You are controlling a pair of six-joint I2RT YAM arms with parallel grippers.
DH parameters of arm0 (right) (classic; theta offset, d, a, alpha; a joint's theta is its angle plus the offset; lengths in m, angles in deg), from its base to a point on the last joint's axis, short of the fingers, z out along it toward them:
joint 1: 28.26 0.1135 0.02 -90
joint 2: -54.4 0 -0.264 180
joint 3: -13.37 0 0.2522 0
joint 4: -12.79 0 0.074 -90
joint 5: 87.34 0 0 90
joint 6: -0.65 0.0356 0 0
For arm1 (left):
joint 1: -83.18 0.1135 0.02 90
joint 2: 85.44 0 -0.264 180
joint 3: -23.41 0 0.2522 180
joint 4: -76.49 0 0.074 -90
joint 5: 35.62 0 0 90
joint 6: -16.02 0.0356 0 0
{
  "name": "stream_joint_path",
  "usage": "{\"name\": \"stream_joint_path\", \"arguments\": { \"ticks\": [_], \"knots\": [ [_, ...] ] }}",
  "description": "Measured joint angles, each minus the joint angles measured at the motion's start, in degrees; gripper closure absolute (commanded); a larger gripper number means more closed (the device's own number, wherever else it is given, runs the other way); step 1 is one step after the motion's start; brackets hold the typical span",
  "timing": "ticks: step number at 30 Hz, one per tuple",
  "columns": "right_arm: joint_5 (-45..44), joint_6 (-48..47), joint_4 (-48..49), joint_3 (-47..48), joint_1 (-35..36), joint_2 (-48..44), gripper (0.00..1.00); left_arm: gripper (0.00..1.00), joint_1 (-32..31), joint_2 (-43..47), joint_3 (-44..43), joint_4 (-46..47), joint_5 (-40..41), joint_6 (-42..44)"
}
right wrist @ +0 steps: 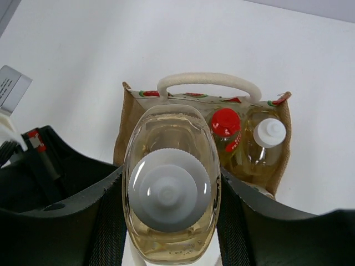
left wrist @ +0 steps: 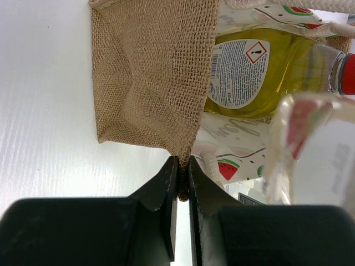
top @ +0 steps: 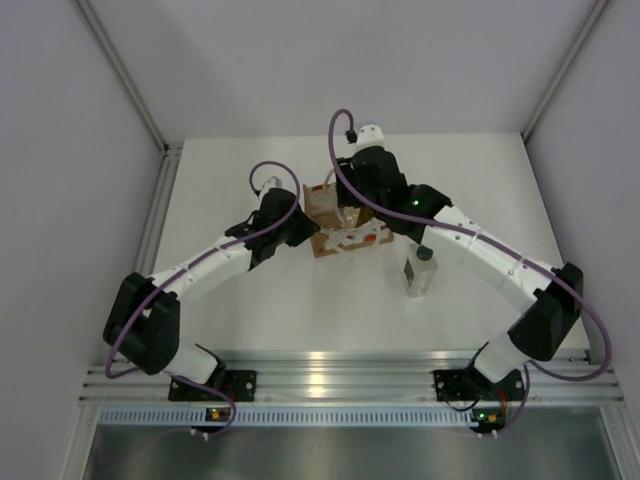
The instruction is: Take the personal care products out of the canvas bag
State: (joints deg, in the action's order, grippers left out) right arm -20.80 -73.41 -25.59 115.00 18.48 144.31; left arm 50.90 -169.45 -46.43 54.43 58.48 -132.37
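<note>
The tan canvas bag (top: 335,215) stands at the table's middle back. My left gripper (left wrist: 181,177) is shut on the bag's burlap edge (left wrist: 166,83). My right gripper (right wrist: 171,194) is shut on an amber bottle with a white cap (right wrist: 169,188), held above the bag (right wrist: 130,119). Inside the bag are the yellow bottle with red cap (right wrist: 226,124) and a second amber bottle with white cap (right wrist: 269,133). The yellow bottle also shows in the left wrist view (left wrist: 266,72). The clear squarish bottle with dark cap (top: 421,273) stands on the table to the bag's right.
White table (top: 300,310) with grey walls on three sides and an aluminium rail (top: 330,385) along the near edge. The bag's white looped handle (right wrist: 208,80) arches over its far rim.
</note>
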Motion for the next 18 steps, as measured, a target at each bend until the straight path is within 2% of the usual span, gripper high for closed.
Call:
{"name": "stream_joint_path", "arguments": {
  "ticks": [6,10,18],
  "knots": [
    [0.17,-1.44,-6.27,1.64,-0.22,-6.08,1.00,1.00,0.00,-0.02,0.00,0.00,0.02,-0.20],
    [1.18,-1.86,-9.20,2.58,-2.78,-10.49,1.00,1.00,0.00,-0.02,0.00,0.00,0.17,-0.22],
    [3.61,-3.69,-10.60,-0.68,-20.28,-20.76,1.00,1.00,0.00,-0.02,0.00,0.00,0.37,-0.46]
  ]
}}
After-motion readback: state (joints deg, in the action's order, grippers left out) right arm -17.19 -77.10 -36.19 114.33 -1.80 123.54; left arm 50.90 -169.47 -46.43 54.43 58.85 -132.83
